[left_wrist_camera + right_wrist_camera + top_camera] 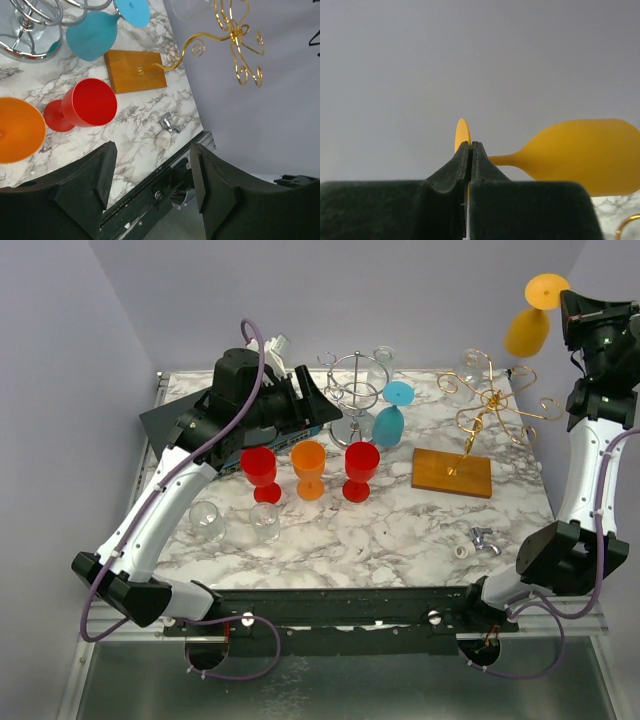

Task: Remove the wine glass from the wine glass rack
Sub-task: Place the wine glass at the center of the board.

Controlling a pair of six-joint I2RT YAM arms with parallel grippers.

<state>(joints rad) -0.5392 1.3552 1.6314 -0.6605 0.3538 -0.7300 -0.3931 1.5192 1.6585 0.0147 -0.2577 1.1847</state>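
Wine glass point(527, 332), yellow, plastic by the look, is up in the air at the tips of the right claw point(470, 146), bowl sticking out to the claw's side, gold rack point(495, 400) well below it. Claw is clenched on the foot end; foot rim or stem, cannot tell. Probably light, stiff and slick, so it may swing. The stem by the foot looks safest. Left claw point(152, 160) gapes empty.

No text, label, brand, number or sign is legible in any view. A bluish strip point(308, 432) on the box under the left arm point(160, 510), upper-left of centre, is too small to read.
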